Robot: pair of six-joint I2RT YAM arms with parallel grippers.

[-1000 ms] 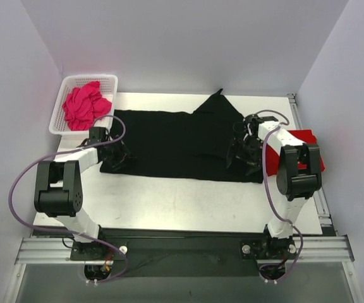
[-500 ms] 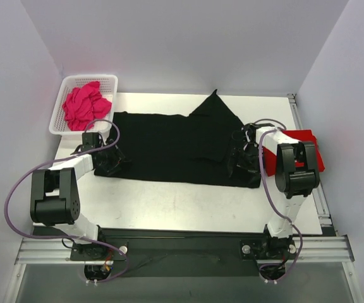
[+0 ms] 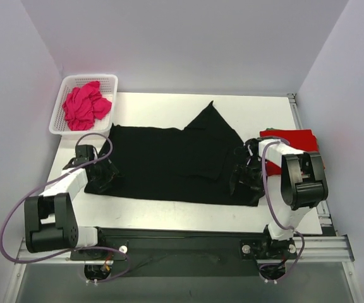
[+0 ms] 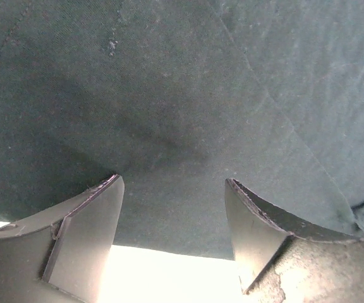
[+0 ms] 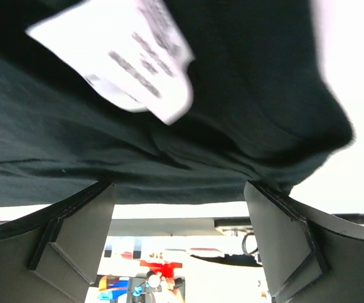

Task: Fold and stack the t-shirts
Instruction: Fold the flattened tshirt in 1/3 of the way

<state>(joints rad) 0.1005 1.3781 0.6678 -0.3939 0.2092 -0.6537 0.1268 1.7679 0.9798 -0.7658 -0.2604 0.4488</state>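
one container is on the table (image 3: 169, 208): a white mesh basket (image 3: 55, 113) at the far left corner, holding the crumpled magenta-pink t-shirt (image 3: 84, 106). the black t-shirt (image 3: 169, 161) lies spread across the middle of the table, outside the basket. the red t-shirt (image 3: 289, 137) lies at the right edge, partly behind the right arm. the left gripper (image 3: 101, 178) is at the black t-shirt's left edge, fingers spread apart. the right gripper (image 3: 244, 182) is at its near right corner, also spread, with a white label (image 5: 141, 53) on the cloth ahead.
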